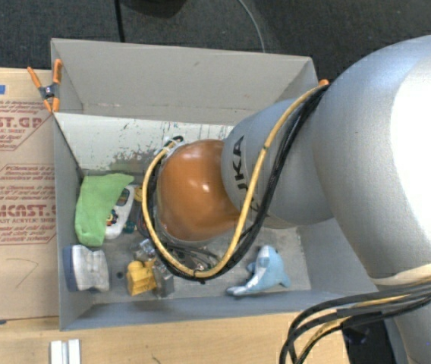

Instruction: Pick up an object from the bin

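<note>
My gripper is low in the front left part of the bin, mostly hidden under the arm's orange dome. A small yellow blocky thing lies right against its left side on the bin floor. Whether the gripper holds the yellow thing is hidden. A white and grey wrapped thing lies just to the left, in the front left corner.
A green cloth lies along the left wall, with a white thing with a coloured label beside it. A light blue fish-shaped toy lies at the front right. The arm and its cables cover the bin's middle and right.
</note>
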Tool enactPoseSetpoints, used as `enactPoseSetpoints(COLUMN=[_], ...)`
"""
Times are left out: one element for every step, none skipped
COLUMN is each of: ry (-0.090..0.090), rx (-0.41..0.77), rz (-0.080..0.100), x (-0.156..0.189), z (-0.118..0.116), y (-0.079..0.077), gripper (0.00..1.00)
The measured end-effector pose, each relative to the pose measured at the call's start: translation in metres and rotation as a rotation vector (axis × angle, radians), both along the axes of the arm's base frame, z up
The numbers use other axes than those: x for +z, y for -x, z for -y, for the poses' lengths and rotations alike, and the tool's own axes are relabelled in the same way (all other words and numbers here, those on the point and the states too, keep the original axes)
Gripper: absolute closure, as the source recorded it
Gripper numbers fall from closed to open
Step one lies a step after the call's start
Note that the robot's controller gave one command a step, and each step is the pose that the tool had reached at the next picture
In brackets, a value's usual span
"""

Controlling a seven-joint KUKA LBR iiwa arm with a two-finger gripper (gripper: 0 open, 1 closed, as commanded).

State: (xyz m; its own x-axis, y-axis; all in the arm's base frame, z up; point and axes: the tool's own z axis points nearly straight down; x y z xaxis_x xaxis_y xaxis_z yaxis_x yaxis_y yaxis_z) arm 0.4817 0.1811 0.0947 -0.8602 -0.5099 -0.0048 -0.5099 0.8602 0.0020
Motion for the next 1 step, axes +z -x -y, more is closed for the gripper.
enactPoseSetpoints(ry=[-0.001], rx=[0.000], rz=[0.003], x=[0.0098], z=[-0.0005], y=[-0.0011], gripper=[1.00])
